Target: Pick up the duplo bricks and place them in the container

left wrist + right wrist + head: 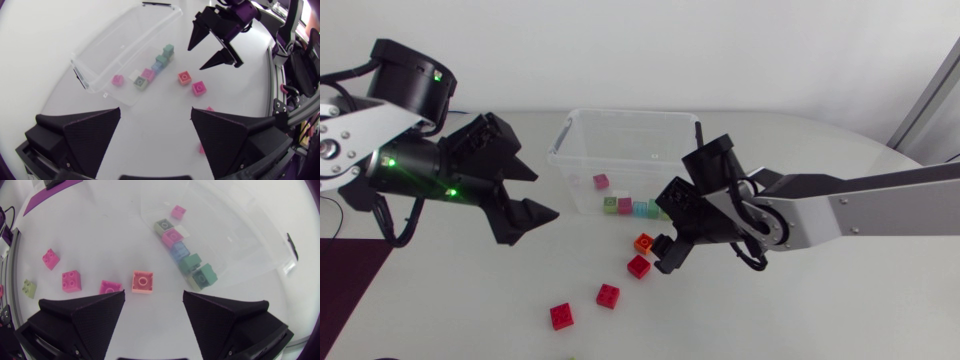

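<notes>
A clear plastic container (pixel 582 132) stands at the table's middle. Inside it lie a pink brick (pixel 601 181) and a row of green, pink and blue bricks (pixel 632 207) along its near wall. My left gripper (pixel 533 190) hangs open and empty to the left of the container. My right gripper (pixel 666 228) is open just in front of the container, over an orange brick (pixel 643 242). In the right wrist view the orange brick (pixel 142 281) lies just ahead of the gap between the fingers, and a red brick (pixel 110 287) sits by one fingertip.
Two more red bricks (pixel 608 295) (pixel 561 316) lie nearer the table's front edge, with a yellow-green brick (pixel 29 287) beyond them. In the left wrist view the right gripper (pixel 212 47) stands ahead, beside the container (pixel 95 55).
</notes>
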Tool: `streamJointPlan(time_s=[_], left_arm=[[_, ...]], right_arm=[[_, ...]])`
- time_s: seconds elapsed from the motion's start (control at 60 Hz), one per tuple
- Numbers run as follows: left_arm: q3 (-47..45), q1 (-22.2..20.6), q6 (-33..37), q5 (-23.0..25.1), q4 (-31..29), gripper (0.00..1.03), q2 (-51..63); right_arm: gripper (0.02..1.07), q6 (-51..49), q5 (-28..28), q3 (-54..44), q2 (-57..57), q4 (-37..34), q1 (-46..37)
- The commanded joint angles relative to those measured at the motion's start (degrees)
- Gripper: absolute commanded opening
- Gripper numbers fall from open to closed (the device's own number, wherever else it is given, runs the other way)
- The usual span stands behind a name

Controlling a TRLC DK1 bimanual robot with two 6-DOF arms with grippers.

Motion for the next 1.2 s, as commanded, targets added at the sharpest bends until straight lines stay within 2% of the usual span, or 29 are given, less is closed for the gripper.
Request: streamJointPlan(time_s=[0.0, 0.383, 0.633, 0.733, 0.95, 1.083, 1.183], left_arm=[[-2.39, 0.33, 3.09, 0.45, -1.22, 0.98, -2.75], [-11.53, 1.21, 8.45, 0.36, -2.36, 0.98, -6.61], [-13.37, 1.83, 10.64, -0.17, -3.24, 0.98, -7.05], [-13.28, 1.83, 10.82, -0.25, -3.42, 0.98, -7.14], [-13.81, 1.48, 11.08, -0.34, -3.06, 0.98, -6.88], [-14.43, 0.6, 11.08, -0.61, -3.42, 0.98, -6.7], [-15.31, 0.07, 11.96, -0.87, -4.47, 0.98, -6.7]], right_arm=[[0.86, 1.47, 1.01, -0.84, 3.86, 1.13, 1.63], [0.86, 1.04, 2.95, 3.82, 10.98, 2.19, 2.86], [0.86, 0.77, 2.51, 5.67, 10.72, -1.68, 4.53], [0.86, -0.2, 1.01, 3.91, 6.94, -4.32, 6.64], [0.86, -11.45, -4.52, 2.06, 3.07, -8.97, 7.08], [0.86, -15.58, -7.42, 5.4, 4.48, -16.18, 7.87], [0.86, -17.6, -7.95, 7.16, 6.85, -16.97, 8.23]])
